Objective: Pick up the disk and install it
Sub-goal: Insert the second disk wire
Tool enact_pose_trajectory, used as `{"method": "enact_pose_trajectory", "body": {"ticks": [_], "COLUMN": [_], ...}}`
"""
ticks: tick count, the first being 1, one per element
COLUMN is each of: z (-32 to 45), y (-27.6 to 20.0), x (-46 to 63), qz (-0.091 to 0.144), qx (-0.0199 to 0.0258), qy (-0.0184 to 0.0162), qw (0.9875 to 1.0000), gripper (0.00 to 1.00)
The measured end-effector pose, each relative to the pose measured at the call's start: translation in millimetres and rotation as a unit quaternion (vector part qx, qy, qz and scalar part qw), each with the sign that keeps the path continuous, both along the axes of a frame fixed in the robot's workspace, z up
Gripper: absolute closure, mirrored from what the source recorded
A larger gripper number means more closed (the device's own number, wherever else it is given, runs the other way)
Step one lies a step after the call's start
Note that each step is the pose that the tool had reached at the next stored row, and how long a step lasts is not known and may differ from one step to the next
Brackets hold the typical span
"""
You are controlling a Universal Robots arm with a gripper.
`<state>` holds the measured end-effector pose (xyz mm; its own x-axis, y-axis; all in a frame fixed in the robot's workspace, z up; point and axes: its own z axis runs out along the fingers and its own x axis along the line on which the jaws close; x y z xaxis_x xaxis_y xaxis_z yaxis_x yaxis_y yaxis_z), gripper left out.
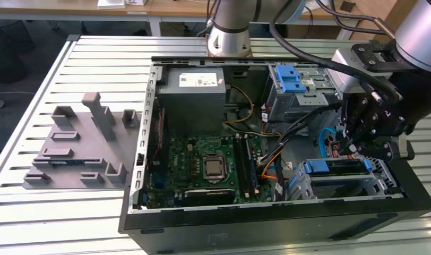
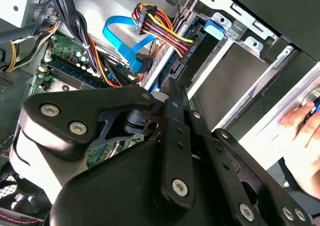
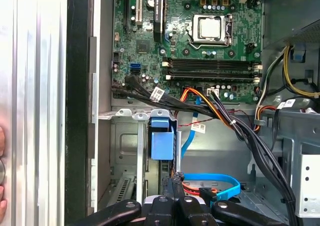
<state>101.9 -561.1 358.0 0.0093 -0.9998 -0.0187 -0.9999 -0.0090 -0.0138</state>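
The disk (image 1: 334,167), framed by its blue carrier, lies in the lower drive cage (image 1: 385,183) of the open computer case, at the exterior view's right. Its blue tab (image 3: 161,136) shows between the cage's metal walls in the first wrist view, and the same tab (image 2: 212,25) shows in the second wrist view. My gripper (image 1: 362,153) hangs just above the cage, a little toward the case's rear. Its fingers (image 3: 176,183) are pressed together with nothing between them. The closed fingertips (image 2: 172,88) point at the bundle of cables beside the cage.
Orange, black and blue cables (image 3: 215,186) run close under the fingers. The motherboard (image 1: 208,164) and power supply (image 1: 194,101) fill the case's left half. A second blue carrier (image 1: 292,79) sits in the upper cage. A grey fixture block (image 1: 81,149) stands on the slatted table. A person's hand (image 2: 300,131) rests outside the case.
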Motion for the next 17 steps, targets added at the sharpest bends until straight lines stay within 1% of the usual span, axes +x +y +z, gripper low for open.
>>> {"method": "enact_pose_trajectory", "body": {"ticks": [6,17], "z": [1.9,8.5], "y": [0.0,0.4], "x": [0.0,0.0], "qz": [0.0,0.0], "qx": [-0.0001,-0.0003], "qy": [0.0,0.0], "qw": [1.0,1.0], "gripper": [0.89,0.89]}}
